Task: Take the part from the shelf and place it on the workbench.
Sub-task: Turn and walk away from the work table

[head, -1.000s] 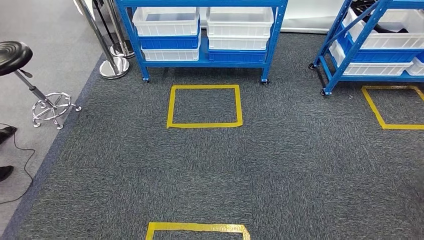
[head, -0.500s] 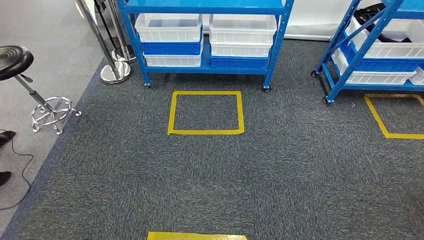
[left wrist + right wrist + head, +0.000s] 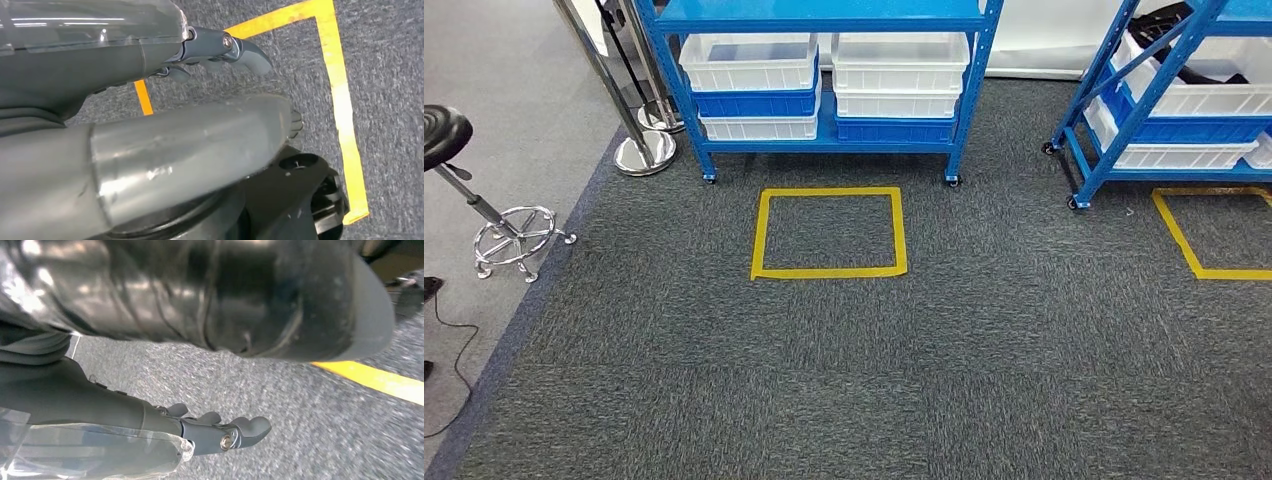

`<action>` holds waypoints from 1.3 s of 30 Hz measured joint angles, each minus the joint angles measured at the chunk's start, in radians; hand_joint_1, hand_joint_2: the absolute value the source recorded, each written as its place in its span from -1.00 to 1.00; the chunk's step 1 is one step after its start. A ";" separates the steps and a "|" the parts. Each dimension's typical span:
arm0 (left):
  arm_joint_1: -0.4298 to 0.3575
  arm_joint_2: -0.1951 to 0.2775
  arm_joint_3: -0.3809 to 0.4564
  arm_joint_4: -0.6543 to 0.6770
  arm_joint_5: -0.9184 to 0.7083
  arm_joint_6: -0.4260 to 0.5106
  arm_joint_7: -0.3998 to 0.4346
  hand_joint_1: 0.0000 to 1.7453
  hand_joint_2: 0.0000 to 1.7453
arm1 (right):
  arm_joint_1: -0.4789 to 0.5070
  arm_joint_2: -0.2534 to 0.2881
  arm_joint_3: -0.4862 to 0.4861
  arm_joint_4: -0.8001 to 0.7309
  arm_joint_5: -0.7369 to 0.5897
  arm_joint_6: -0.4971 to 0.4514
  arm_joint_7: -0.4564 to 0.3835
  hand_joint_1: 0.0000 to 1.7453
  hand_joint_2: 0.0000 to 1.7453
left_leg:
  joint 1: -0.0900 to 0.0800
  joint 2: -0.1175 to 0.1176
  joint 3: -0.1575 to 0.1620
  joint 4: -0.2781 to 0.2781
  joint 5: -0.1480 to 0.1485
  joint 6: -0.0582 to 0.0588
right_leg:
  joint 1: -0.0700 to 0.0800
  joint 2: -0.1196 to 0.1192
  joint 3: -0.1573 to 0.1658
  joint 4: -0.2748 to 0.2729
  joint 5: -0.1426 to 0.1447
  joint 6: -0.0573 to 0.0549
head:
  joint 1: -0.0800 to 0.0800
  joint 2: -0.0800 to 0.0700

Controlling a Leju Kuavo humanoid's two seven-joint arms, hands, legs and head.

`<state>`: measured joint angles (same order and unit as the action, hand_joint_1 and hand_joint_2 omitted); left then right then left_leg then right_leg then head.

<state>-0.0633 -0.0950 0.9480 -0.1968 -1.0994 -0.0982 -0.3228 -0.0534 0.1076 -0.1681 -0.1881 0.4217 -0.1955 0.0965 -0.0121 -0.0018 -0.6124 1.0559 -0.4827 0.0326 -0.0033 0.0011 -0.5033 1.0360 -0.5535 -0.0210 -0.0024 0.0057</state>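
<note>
Both arms hang low over the grey carpet (image 3: 844, 370). The left hand (image 3: 220, 52) holds nothing, its fingers loosely extended and a little apart, above a corner of yellow floor tape (image 3: 340, 100). The right hand (image 3: 220, 432) is likewise empty, fingers stretched out with small gaps, with a strip of yellow tape (image 3: 385, 382) on the carpet beyond it.

Using the yellow tape square (image 3: 829, 233) as landmark: directly behind it stands the blue shelf (image 3: 824, 140) on small wheels, its lowest level carrying stacked white and blue bins (image 3: 749, 85) and a second stack of bins (image 3: 899, 85) beside them. The part itself cannot be made out. Right of the square stands a second blue shelf (image 3: 1114, 130), with another tape square (image 3: 1209, 235) before it. Left of the square, off the carpet, are a black stool (image 3: 464, 180) and chrome post bases (image 3: 644, 150).
</note>
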 joint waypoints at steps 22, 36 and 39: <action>-0.005 0.003 0.000 0.000 -0.001 0.004 0.006 -1.00 -1.00 | 0.006 -0.001 -0.006 0.004 0.010 -0.017 -0.016 -1.00 -1.00 | 0.017 -0.004 0.124 0.020 -0.087 -0.033 | -0.017 -0.002 -0.098 0.014 0.075 0.007 | 0.002 0.000; 0.004 0.001 0.007 0.000 -0.010 0.048 0.007 -1.00 0.00 | 0.000 -0.002 -0.037 0.004 0.026 -0.114 -0.135 -1.00 1.00 | 0.015 -0.002 0.016 -0.011 0.020 -0.031 | -0.010 -0.001 -0.018 0.008 0.007 0.014 | 0.002 0.000; 0.001 0.001 0.002 0.000 -0.020 0.061 -0.006 -1.00 -1.00 | -0.001 -0.002 -0.031 0.004 0.047 -0.098 -0.141 -1.00 -0.50 | 0.013 -0.004 0.019 -0.013 0.017 -0.027 | -0.011 -0.002 -0.011 -0.003 0.006 0.010 | 0.002 0.000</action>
<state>-0.0626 -0.0943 0.9502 -0.1968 -1.1194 -0.0376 -0.3288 -0.0540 0.1055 -0.1995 -0.1840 0.4691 -0.2936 -0.0449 0.0013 -0.0056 -0.5938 1.0427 -0.4652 0.0058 -0.0140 -0.0004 -0.5141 1.0330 -0.5471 -0.0114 0.0000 0.0057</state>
